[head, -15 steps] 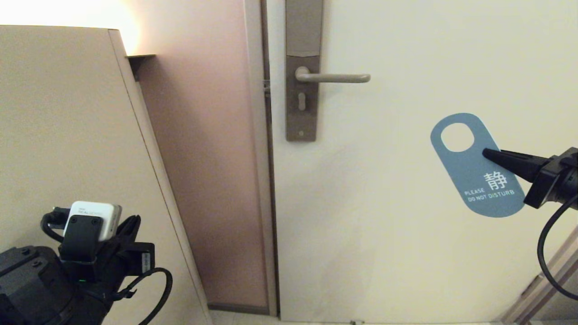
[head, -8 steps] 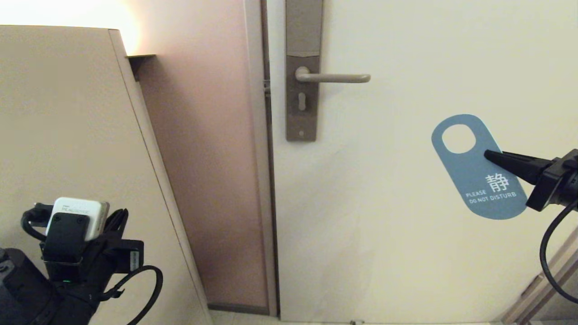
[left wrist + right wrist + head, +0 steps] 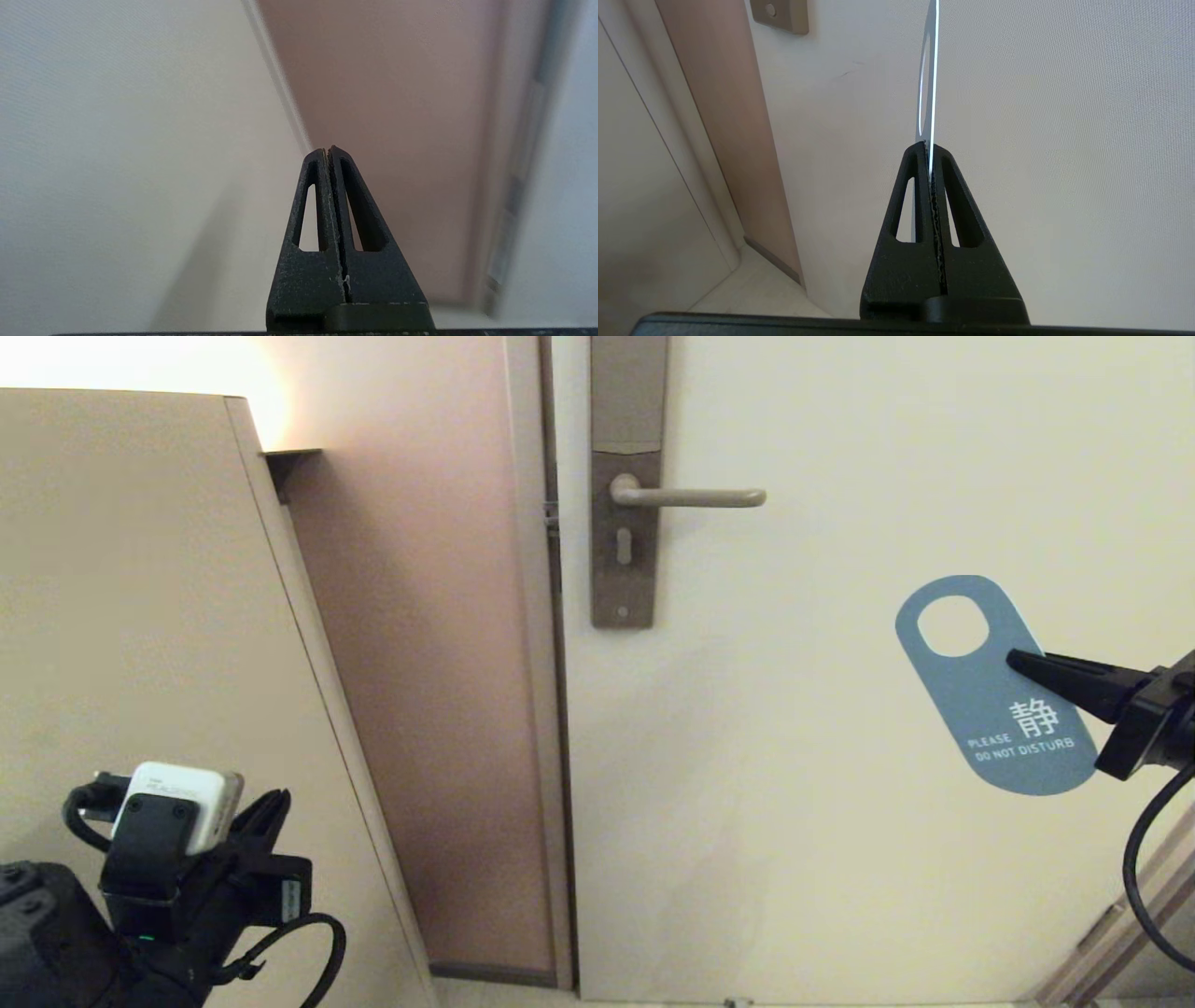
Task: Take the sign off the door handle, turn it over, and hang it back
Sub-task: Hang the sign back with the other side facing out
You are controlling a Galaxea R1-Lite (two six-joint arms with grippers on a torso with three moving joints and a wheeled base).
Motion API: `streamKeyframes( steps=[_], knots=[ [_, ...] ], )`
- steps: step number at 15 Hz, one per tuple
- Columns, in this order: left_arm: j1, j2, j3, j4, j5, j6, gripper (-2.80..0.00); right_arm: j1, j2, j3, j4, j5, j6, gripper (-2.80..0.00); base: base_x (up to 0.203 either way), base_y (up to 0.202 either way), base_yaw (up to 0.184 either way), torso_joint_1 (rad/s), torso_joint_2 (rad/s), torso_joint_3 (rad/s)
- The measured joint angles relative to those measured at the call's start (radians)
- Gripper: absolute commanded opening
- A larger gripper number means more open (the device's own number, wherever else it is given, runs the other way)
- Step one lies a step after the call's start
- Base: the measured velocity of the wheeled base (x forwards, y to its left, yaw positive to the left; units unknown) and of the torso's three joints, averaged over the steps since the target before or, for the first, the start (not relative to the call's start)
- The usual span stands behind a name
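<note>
The sign (image 3: 980, 709) hangs in the air at the right, off the door handle (image 3: 695, 497), its blue face with white text turned toward the head camera and its round hole uppermost. My right gripper (image 3: 1013, 661) is shut on the sign's right edge, just below the hole. In the right wrist view the sign (image 3: 930, 79) shows edge-on, rising from between the closed right gripper (image 3: 928, 148). The handle is bare, up and to the left of the sign. My left gripper (image 3: 327, 150) is shut on nothing, low at the left near a beige panel (image 3: 140, 616).
The cream door (image 3: 840, 849) fills the right half, with a tall brown-grey plate (image 3: 624, 523) and its keyhole behind the handle. A pinkish wall strip (image 3: 420, 663) and the door frame (image 3: 537, 709) stand between the beige panel and the door.
The right gripper and the sign have drifted slightly down and to the right. The left arm moved leftward, then came partly back.
</note>
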Motion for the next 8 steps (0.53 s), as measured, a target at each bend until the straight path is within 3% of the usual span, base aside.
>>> streamKeyframes(
  steps=[4, 8],
  knots=[
    [-0.001, -0.002, 0.000, 0.136, -0.018, -0.185, -2.80, 0.000, -0.001, 0.000, 0.000, 0.000, 0.000, -2.80, 0.000, 0.000, 0.000, 0.000, 0.00, 0.000],
    [-0.013, 0.003, 0.000, 0.167, -0.117, -0.282, -2.80, 0.000, 0.001, -0.001, 0.000, 0.001, 0.000, -2.80, 0.000, 0.000, 0.000, 0.000, 0.00, 0.000]
  ],
)
